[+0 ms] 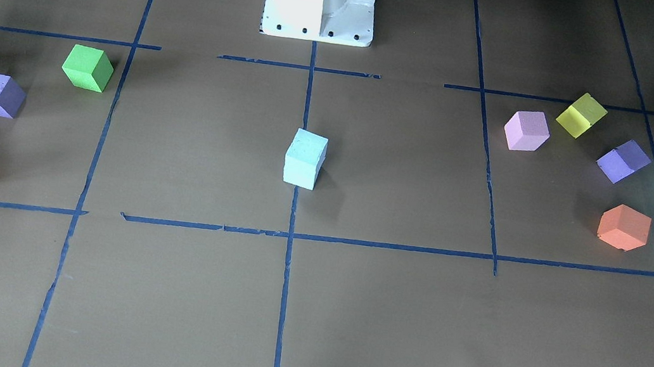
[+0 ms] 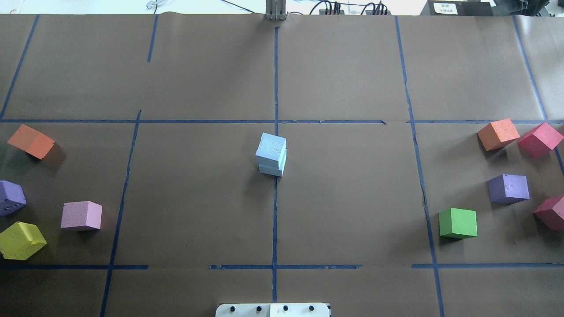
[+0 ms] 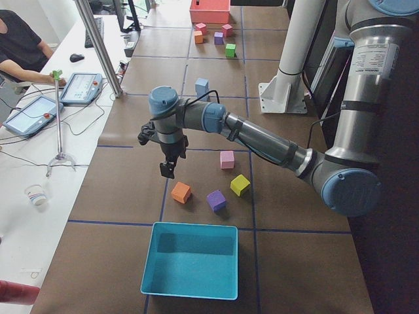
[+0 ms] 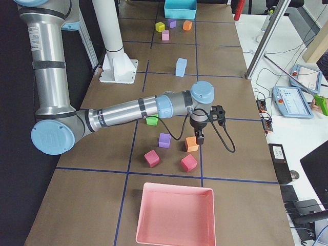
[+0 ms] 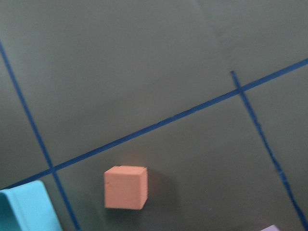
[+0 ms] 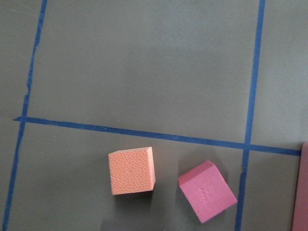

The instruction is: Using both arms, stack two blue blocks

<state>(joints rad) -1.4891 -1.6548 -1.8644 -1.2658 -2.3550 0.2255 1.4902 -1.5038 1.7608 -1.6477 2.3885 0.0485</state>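
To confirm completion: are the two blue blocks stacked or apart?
Stacked. The two blue blocks stand as one column, one atop the other, a seam between them.

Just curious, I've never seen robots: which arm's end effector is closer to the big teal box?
Left. The left end effector hangs close by the teal box; the right end effector is at the table's opposite end, near the pink tray.

No text was legible anywhere; white label on dark box, upper right of overhead view, carried print too small to read.
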